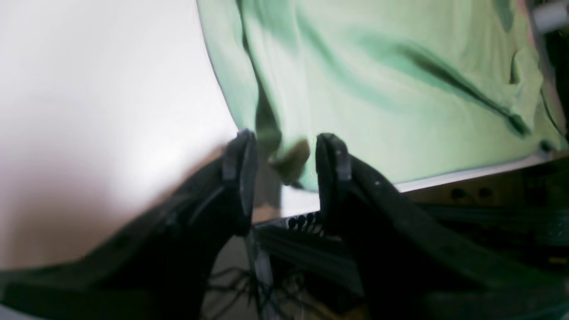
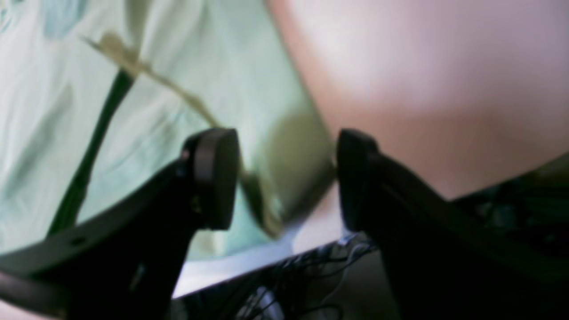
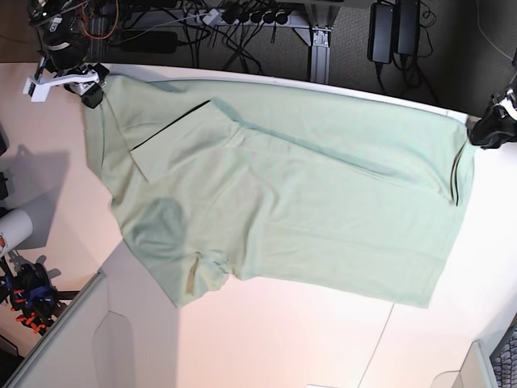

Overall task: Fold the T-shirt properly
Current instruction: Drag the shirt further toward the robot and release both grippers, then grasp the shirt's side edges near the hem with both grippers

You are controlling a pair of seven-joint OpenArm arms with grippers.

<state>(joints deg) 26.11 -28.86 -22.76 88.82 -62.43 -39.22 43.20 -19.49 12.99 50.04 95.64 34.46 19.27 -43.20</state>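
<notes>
The pale mint-green T-shirt (image 3: 283, 202) lies spread flat across the white table (image 3: 283, 339), with a folded flap near its far left part. My left gripper (image 3: 485, 129) is at the shirt's far right corner. In the left wrist view it (image 1: 284, 164) is open, its jaws on either side of a raised corner of the fabric (image 1: 378, 89). My right gripper (image 3: 93, 90) is at the far left corner. In the right wrist view it (image 2: 284, 178) is open, with a shirt (image 2: 178, 66) edge standing between the jaws.
Power strips and cables (image 3: 242, 16) lie beyond the table's far edge. A white cylinder (image 3: 12, 230) and orange-black clamps (image 3: 28, 299) stand off the left side. A grey panel (image 3: 65, 339) sits at the front left corner.
</notes>
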